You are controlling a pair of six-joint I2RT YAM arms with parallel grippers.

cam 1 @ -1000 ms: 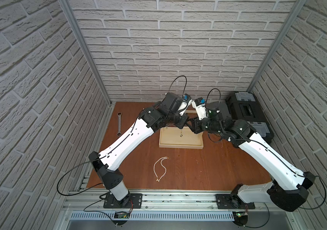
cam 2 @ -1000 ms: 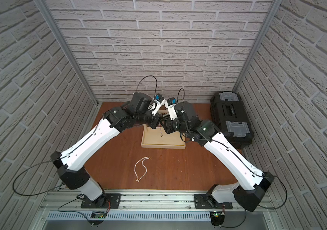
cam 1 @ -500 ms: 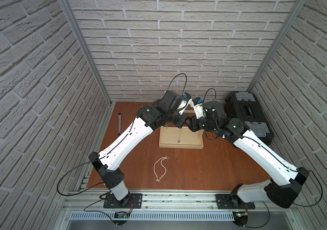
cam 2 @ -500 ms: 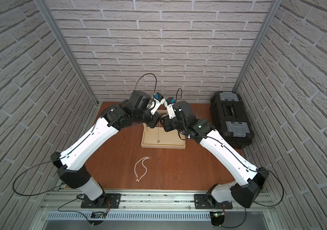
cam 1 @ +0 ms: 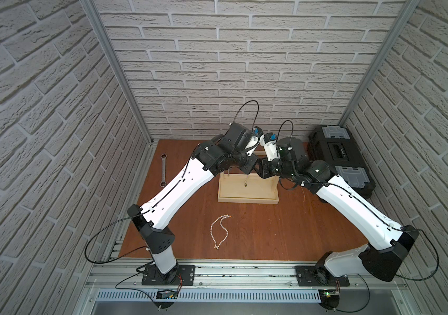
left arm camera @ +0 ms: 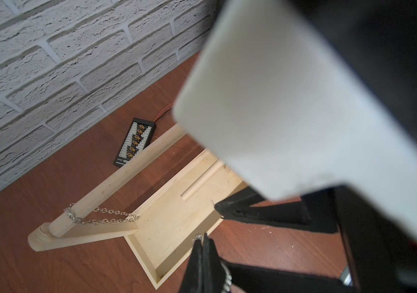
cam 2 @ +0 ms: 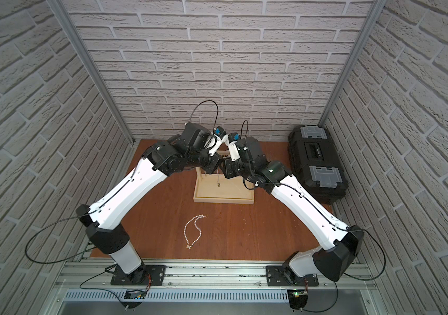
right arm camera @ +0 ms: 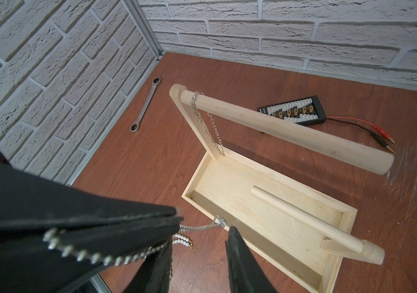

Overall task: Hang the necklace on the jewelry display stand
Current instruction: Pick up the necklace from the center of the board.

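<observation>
The right gripper (right arm camera: 200, 236) has edged in — part-open, empty — toward the necklace (right arm camera: 218, 222) pinched tight by the left gripper (left arm camera: 202, 243), so a second grasp looks imminent.

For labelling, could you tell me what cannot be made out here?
Both top views: wrists hide the left gripper and right gripper tips above the jewelry display stand.
Left wrist view: a blurred white housing covers much of the bar.
Right wrist view: blur hides whether the right gripper touches the held chain.

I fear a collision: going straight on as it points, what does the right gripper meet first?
Probably the silver necklace, its clasp end, held by the left gripper; beyond, the stand tray.
</observation>
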